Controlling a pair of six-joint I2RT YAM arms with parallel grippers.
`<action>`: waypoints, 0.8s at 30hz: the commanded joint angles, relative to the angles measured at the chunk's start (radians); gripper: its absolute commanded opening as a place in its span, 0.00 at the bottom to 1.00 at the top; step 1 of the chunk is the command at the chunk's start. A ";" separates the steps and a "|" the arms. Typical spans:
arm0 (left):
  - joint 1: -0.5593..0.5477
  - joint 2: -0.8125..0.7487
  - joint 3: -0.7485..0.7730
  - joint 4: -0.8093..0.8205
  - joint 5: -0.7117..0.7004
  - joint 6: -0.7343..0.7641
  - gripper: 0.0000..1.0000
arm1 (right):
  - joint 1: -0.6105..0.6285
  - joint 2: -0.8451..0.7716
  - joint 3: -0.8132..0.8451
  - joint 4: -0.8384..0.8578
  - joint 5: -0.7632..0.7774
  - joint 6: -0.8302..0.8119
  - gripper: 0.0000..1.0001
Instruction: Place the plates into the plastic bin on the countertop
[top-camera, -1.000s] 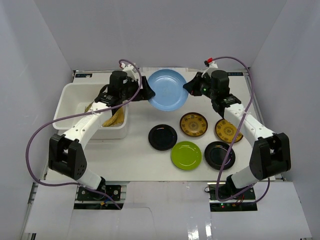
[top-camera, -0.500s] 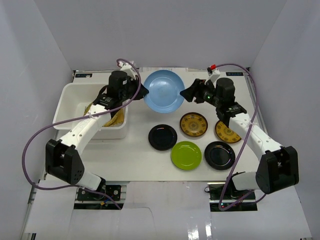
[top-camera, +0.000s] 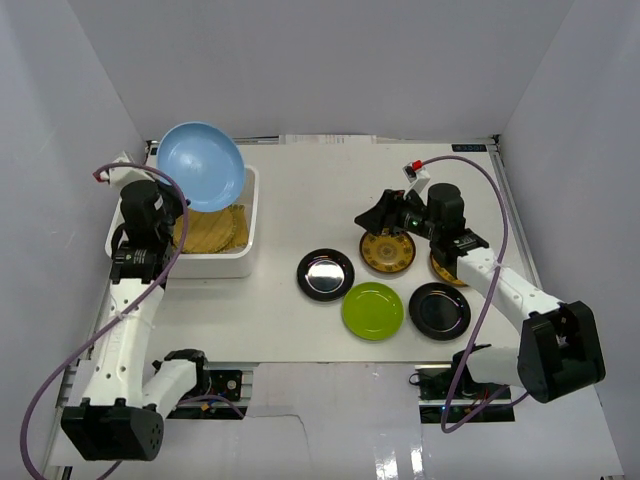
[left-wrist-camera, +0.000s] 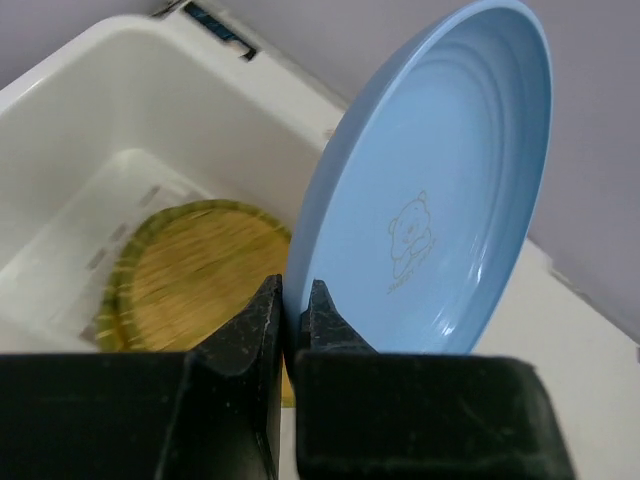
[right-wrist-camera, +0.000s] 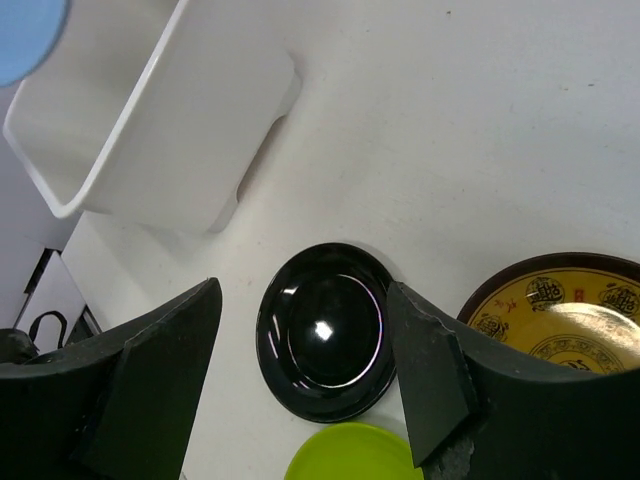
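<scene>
My left gripper (top-camera: 178, 206) is shut on the lower rim of the light blue plate (top-camera: 201, 165), which stands tilted on edge over the far end of the white plastic bin (top-camera: 128, 192). In the left wrist view the fingers (left-wrist-camera: 262, 305) pinch that blue plate (left-wrist-camera: 440, 200) above a yellow woven plate (left-wrist-camera: 190, 270) lying in the bin (left-wrist-camera: 90, 70). My right gripper (top-camera: 372, 218) is open and holds nothing; it hangs above the countertop (top-camera: 300, 190), near a glossy black plate (right-wrist-camera: 325, 330). A lime green plate (top-camera: 372, 310), a second black plate (top-camera: 439, 310) and two gold-patterned plates (top-camera: 388, 250) lie nearby.
The second gold plate (top-camera: 447, 265) is partly covered by the right arm. Grey walls close in the table on three sides. The bin's right short wall faces the loose plates. A purple cable loops off each arm.
The left arm has swung left with the blue plate, from mid-table to above the bin. The right gripper has let go of the plate, opened and drawn back toward the loose plates.
</scene>
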 joint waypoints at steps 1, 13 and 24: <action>0.072 0.004 -0.087 -0.046 -0.095 -0.037 0.00 | 0.022 -0.018 -0.008 0.060 -0.016 0.005 0.73; 0.186 0.179 -0.171 0.003 -0.063 -0.029 0.13 | 0.026 -0.073 -0.056 0.017 0.044 -0.033 0.73; 0.185 0.134 -0.026 0.009 0.141 0.003 0.98 | 0.026 -0.073 -0.010 -0.084 0.204 -0.093 0.72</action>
